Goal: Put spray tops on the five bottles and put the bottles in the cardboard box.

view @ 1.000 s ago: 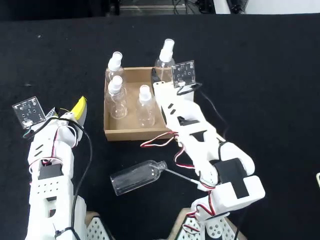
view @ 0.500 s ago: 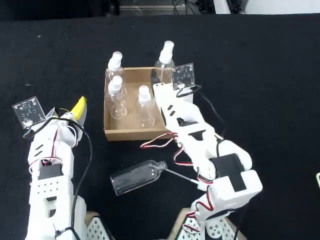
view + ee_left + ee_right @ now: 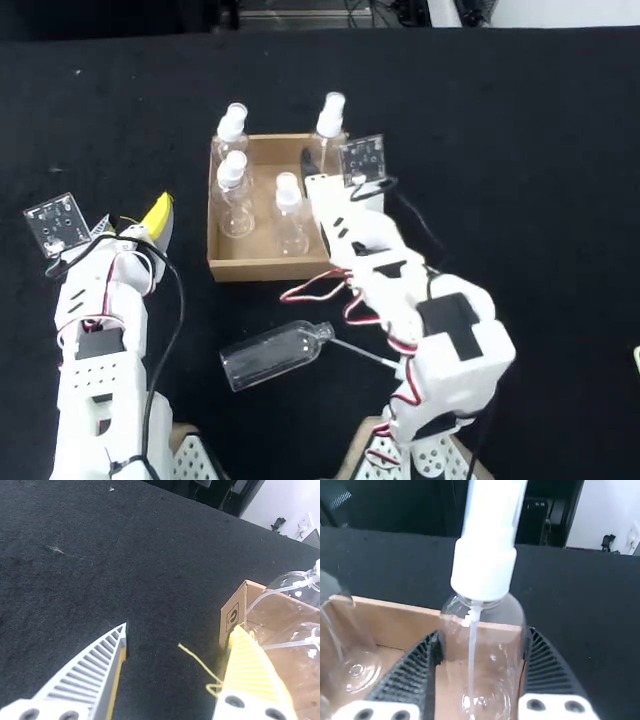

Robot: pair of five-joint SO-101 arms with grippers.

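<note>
Bottle (image 3: pixel 482 625) with its spray top (image 3: pixel 485 545) on sits upright between the right jaws, pinched at its sides, probably so it drops straight into the cardboard box (image 3: pixel 262 268) just beneath. Left jaws gape empty beside the box.

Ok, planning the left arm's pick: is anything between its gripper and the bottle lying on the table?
Nothing visible: bare table separates the left gripper from the lying bottle.
</note>
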